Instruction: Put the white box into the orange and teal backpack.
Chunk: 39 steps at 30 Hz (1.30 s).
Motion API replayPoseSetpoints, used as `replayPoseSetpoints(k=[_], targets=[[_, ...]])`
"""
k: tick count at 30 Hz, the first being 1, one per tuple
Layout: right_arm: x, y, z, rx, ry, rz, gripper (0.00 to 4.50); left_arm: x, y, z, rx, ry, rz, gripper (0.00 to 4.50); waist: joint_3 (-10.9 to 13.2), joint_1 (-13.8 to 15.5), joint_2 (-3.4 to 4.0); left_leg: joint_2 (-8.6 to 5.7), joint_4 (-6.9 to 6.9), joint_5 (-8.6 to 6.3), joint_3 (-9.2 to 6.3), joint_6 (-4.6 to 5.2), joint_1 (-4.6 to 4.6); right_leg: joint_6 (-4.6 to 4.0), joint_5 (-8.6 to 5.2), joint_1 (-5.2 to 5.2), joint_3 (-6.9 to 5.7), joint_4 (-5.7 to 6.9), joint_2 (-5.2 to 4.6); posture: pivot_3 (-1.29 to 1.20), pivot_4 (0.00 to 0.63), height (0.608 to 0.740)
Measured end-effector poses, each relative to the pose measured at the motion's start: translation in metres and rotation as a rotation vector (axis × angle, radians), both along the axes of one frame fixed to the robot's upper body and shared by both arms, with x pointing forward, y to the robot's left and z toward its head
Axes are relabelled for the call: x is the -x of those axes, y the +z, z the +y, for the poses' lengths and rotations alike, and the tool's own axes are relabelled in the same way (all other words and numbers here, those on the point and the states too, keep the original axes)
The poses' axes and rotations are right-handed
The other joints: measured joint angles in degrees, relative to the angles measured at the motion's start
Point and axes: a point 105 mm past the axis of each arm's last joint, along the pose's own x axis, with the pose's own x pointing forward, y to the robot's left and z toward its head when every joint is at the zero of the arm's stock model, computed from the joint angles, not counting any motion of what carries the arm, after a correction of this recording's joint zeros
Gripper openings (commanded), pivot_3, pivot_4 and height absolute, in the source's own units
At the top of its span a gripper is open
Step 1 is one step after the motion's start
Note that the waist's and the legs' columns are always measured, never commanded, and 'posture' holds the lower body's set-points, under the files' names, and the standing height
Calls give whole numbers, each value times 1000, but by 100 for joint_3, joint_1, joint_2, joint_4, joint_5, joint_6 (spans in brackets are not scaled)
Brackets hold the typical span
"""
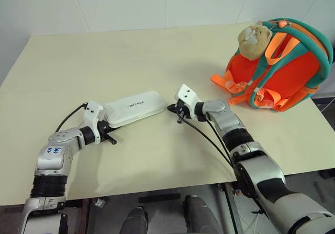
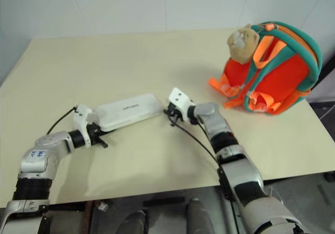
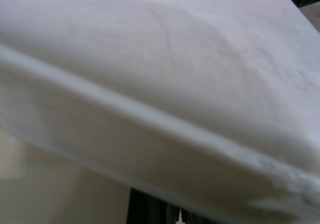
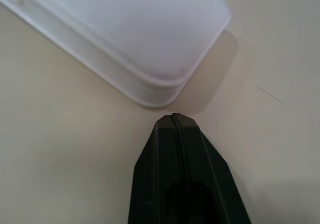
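Observation:
The white box point(image 1: 135, 107) lies lengthwise on the cream table point(image 1: 157, 160), between my two grippers. My left gripper point(image 1: 108, 128) is at the box's left end, its fingers shut and tucked under that end; in the left wrist view the box point(image 3: 160, 83) is very close. My right gripper point(image 4: 176, 118) is shut, its tip just short of the box's right corner point(image 4: 160, 96) and apart from it. The orange and teal backpack point(image 1: 277, 66) stands upright at the table's far right, straps facing me, with a tan plush charm point(image 1: 254, 40) on top.
The table's front edge point(image 1: 157, 189) runs close below both arms, and its right edge passes just beyond the backpack. Black cables point(image 1: 209, 137) trail from each wrist. A white tiled wall point(image 1: 157, 3) stands behind the table.

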Motion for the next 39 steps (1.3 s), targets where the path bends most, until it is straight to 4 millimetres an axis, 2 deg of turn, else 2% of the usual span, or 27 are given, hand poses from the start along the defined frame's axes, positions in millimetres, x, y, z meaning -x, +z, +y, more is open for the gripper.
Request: replayPoseSetpoints(k=[4, 9, 16, 20, 25, 28, 31, 39], targets=[[6, 1, -8, 19, -18, 11, 0, 3, -1, 8, -37, 4, 18, 30, 0, -4, 0, 0, 1, 1, 4, 1, 8, 0, 0, 0, 6, 3, 3, 0, 150, 740], [9, 6, -8, 22, -18, 2, 0, 11, -1, 24, -94, 40, 44, 30, 0, -39, 0, 1, 1, 1, 10, 3, 17, 0, 0, 5, 13, 5, 4, 0, 150, 740], [1, 13, -6, 18, -20, -16, 0, 26, 0, 69, -221, 244, 55, 30, -1, -74, -1, 6, -2, 0, 22, 5, 32, -3, 2, 8, 23, 7, 10, 0, 150, 740], [-7, 19, 5, -1, -10, -34, 0, 30, 1, 82, -243, 321, 51, 30, -1, -72, -1, 9, -2, 0, 27, 6, 44, -6, 4, 17, 25, 6, 12, 0, 150, 740], [-20, 24, 16, -19, -39, -57, 0, 32, 3, 77, -192, 331, 56, 30, 0, -55, -1, 9, -8, -1, 27, 7, 41, -6, 4, 17, 26, -2, 12, 0, 150, 740], [-23, 24, 26, -25, -48, -69, 0, 31, 3, 56, -106, 279, 60, 30, 0, -49, -1, 9, -10, -2, 21, 8, 22, -5, 5, 7, 24, -10, 12, 0, 150, 740], [-23, 20, 35, -26, -44, -68, 0, 29, 6, 44, -51, 247, 68, 30, 0, -41, -1, 9, -10, -2, 18, 8, 8, -3, 6, 1, 22, -12, 12, 0, 150, 740], [-21, 12, 35, -15, -41, -53, 0, 23, 12, 41, -36, 263, 51, 30, 0, -61, -1, 9, -11, -4, 21, 9, 7, -2, 6, 1, 22, -22, 12, 0, 150, 740]])
